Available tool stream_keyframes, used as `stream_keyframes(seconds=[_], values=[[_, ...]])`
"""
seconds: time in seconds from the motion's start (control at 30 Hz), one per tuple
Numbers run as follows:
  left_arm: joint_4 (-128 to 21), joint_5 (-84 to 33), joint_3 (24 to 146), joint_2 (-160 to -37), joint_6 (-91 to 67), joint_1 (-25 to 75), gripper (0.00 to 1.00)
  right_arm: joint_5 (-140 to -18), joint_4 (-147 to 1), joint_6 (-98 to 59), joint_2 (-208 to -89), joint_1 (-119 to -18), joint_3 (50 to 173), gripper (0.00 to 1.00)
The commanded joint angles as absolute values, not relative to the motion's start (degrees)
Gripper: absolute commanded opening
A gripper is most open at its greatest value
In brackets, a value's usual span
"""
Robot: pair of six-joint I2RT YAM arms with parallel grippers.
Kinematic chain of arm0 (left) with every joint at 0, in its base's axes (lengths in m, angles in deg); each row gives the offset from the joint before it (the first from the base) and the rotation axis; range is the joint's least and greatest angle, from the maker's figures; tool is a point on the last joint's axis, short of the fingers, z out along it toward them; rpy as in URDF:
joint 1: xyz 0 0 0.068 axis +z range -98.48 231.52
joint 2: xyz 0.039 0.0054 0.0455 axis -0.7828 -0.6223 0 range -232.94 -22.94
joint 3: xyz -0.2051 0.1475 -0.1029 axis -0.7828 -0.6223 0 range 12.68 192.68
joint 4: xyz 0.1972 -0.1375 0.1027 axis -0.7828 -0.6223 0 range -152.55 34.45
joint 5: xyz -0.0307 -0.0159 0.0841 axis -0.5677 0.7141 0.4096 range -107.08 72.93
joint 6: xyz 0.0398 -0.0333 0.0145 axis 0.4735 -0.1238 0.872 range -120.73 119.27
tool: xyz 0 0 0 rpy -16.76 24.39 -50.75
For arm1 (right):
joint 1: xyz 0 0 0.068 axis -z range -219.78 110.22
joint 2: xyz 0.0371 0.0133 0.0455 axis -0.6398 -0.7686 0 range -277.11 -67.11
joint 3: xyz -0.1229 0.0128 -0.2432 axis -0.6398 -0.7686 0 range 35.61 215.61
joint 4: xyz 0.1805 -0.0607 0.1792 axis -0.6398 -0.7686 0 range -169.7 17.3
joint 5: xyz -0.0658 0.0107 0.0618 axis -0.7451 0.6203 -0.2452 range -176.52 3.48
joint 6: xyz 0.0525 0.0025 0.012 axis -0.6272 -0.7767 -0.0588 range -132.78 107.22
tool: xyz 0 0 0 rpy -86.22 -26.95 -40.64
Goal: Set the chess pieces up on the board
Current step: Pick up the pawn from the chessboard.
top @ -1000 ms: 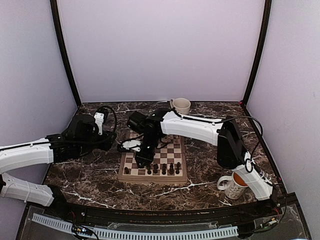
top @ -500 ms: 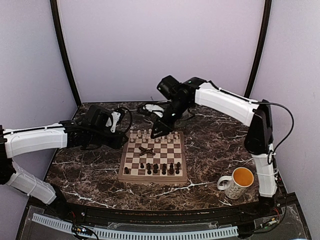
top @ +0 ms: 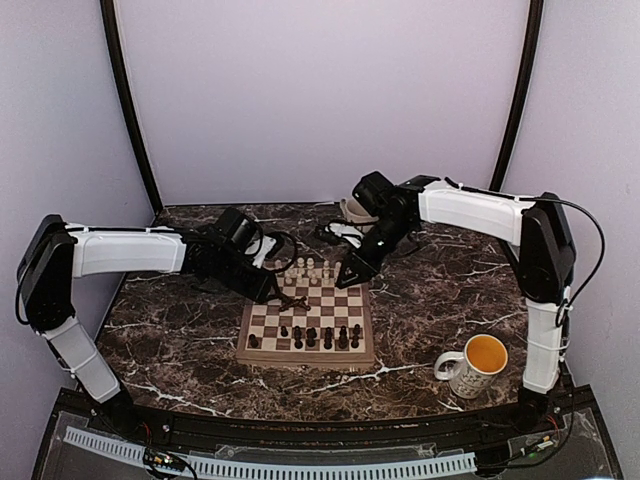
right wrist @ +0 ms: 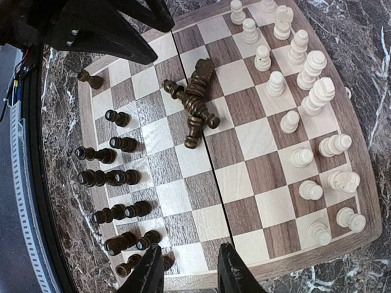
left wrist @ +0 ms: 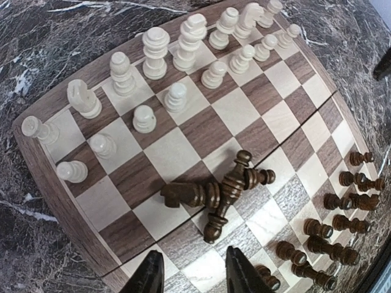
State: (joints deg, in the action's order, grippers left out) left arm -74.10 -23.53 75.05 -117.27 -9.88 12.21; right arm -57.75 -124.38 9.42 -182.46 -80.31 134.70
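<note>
Right pincer (right wrist: pixel 188 268) has backed off the checkered wooden board (left wrist: pixel 174 152). Left pincer (left wrist: pixel 195 268) has moved in over the toppled dark-brown turned pieces (left wrist: pixel 217 190), which I'll stand next. Both gape, empty.

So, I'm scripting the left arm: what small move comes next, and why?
Probably make room for the right gripper by drawing the left gripper back from the heap of toppled dark pieces on the chessboard. Its jaws stand open, empty, just short of the heap, which lies apart from the dark rows.

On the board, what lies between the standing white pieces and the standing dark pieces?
A small heap of fallen dark pieces, in the middle of the board; the left wrist view shows it.
</note>
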Motion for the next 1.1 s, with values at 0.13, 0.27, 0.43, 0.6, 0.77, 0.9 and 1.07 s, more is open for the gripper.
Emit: stream_keyframes(seconds=[0.13,0.27,0.43,0.6,0.77,0.9,1.07], values=[[-73.76,-20.81,74.25,-115.57,-22.06,15.26,0.38,-59.98,-122.93,8.16,-188.65,-82.49,142.4,0.3],[-70.31,-20.89,69.19,-112.58,-27.86,15.92,0.39,-63.76,-123.6,7.88,-191.73,-85.57,145.52,0.29],[-66.57,-22.48,64.26,-109.64,-30.93,17.71,0.39,-68.96,-122.7,8.02,-194.51,-89.33,146.24,0.29],[-66.42,-22.01,63.65,-108.59,-30.64,17.85,0.39,-72.58,-121.97,8.56,-196.68,-91.38,146.43,0.29],[-65.86,-21.87,63.39,-108.07,-29.88,17.94,0.39,-73.97,-122.08,8.07,-198.51,-91.97,147.64,0.29],[-65.73,-22.13,63.3,-108.02,-29.48,17.95,0.39,-74.95,-121.73,7.39,-199.43,-92.07,148.46,0.27],[-64.96,-22.18,62.62,-107.52,-29.19,17.92,0.39,-75.12,-122.1,6.82,-200.0,-92.06,149.59,0.24]])
